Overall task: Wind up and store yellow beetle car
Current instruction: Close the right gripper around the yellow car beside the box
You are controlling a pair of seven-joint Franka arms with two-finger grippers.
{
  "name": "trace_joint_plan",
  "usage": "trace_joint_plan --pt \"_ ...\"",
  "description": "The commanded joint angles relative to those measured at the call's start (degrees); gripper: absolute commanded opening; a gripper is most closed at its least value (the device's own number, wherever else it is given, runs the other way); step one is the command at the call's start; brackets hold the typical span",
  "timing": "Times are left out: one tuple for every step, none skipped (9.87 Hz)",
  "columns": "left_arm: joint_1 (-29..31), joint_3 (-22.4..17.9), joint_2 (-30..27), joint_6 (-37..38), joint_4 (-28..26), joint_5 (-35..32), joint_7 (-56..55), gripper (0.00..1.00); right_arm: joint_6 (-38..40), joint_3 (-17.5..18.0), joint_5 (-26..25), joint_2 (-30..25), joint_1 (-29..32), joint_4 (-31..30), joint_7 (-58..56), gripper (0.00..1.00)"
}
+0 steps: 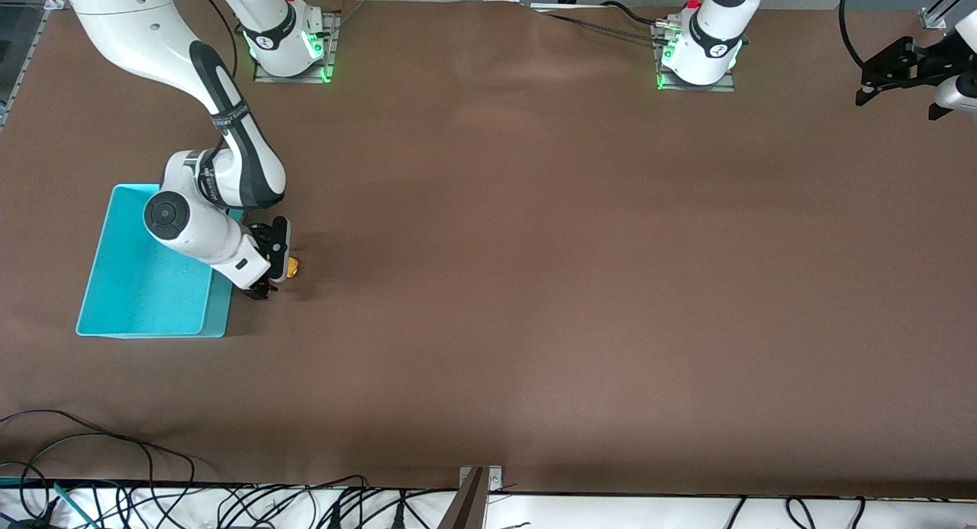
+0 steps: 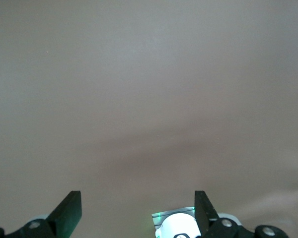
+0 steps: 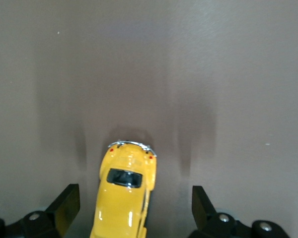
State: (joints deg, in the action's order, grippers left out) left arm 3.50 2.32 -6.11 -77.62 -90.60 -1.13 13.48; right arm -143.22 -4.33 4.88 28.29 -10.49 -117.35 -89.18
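Note:
The yellow beetle car [image 3: 124, 196] stands on the brown table, its rear end with a chrome bumper pointing away from the wrist camera. My right gripper [image 3: 134, 194] is low over it and open, one finger on each side of the car without touching; the car sits closer to one finger. In the front view only a bit of the car [image 1: 293, 267] shows beside the right gripper [image 1: 276, 273], next to the turquoise bin [image 1: 137, 292]. My left gripper [image 1: 897, 79] waits up in the air over the left arm's end of the table, open and with nothing in it [image 2: 136, 198].
The turquoise bin has nothing in it, and its long wall [image 1: 219, 308] runs close by the right gripper. The right arm's wrist [image 1: 191, 216] hangs over the bin. Cables [image 1: 114, 498] and a metal bracket [image 1: 479, 492] line the table edge nearest the front camera.

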Motion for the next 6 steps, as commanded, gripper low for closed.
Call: trace_joint_plan --pt "-0.95 -0.30 1.19 2.29 2.80 0.51 -1.79 1.00 -2.06 0.02 0.92 -1.31 0.38 -2.35 -1.44 1.00" --pt "-1.04 -0.48 1.27 2.39 2.80 2.34 -5.10 1.00 -2.41 0.02 0.83 -1.22 0.55 -2.53 -1.61 0.99" --pt "-0.95 -0.48 1.27 2.39 2.88 2.45 -6.35 1.00 -2.50 0.02 0.92 -1.40 0.64 -2.53 -2.22 0.50" --pt "-0.86 -0.30 1.36 2.39 2.88 2.54 -6.45 1.00 -2.41 0.02 0.83 -1.57 0.64 -2.44 -2.32 0.19" --pt "-0.43 -0.30 1.80 2.39 2.88 2.54 -6.28 1.00 -2.41 0.02 0.83 -1.66 0.73 -2.53 -3.19 0.00" --pt "-0.42 -0.30 1.89 2.39 2.88 2.54 -6.19 1.00 -2.41 0.02 0.83 -1.84 0.73 -2.44 -4.07 0.00"
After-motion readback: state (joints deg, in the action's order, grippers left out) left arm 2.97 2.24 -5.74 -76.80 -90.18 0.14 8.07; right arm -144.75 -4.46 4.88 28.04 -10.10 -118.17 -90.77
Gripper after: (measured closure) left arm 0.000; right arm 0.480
